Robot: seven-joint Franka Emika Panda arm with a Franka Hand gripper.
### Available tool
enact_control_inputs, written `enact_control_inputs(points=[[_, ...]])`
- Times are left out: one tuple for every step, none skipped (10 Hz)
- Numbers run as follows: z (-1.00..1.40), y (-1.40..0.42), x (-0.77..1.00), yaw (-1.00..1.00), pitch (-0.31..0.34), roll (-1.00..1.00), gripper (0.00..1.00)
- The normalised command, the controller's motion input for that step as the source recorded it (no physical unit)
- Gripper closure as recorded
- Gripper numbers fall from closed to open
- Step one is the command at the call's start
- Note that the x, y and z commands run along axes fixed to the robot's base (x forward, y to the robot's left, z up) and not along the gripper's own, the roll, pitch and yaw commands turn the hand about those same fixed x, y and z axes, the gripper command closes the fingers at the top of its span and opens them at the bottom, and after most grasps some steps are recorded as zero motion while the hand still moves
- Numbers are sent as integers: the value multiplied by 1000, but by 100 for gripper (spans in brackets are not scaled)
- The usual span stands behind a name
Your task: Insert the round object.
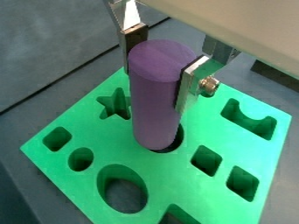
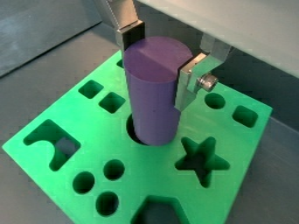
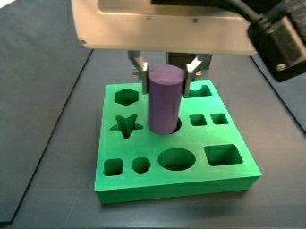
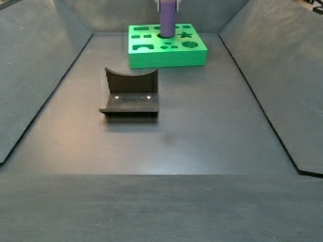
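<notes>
The round object, a purple cylinder peg (image 1: 156, 96), stands upright with its lower end over the edge of a round hole of the green board (image 1: 65, 131). My gripper (image 1: 162, 59) is shut on the peg's upper part, one silver finger on each side. It is the same in a wrist view, with the peg (image 2: 155, 87), the gripper (image 2: 160, 57) and the board (image 2: 65, 122). In a side view the peg (image 3: 164, 97) rises from the board (image 3: 180, 183) below the gripper (image 3: 166, 67). In a side view the peg (image 4: 167, 11) stands on the far board (image 4: 158, 59).
The board has other cut-outs, among them a star (image 1: 114, 103), an oval (image 1: 121, 191) and squares (image 1: 207, 158). The dark fixture (image 4: 128, 95) stands on the grey floor in front of the board. Sloping grey walls (image 4: 38, 95) enclose the floor.
</notes>
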Motion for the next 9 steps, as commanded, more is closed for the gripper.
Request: enact_control_inputs(points=[[-894,97,143,0,0,124,100],[-991,31,229,0,0,100,100],[-1000,0,431,0,0,113,100],[-994,0,374,0,0,144,100],[-960,0,294,0,0,167,100],[-1000,0,134,0,0,133,100],[-1000,0,43,14,-10,106,100],[-1000,0,-14,69,-24,84,100],[-1000,0,-54,94,-23,74,100]])
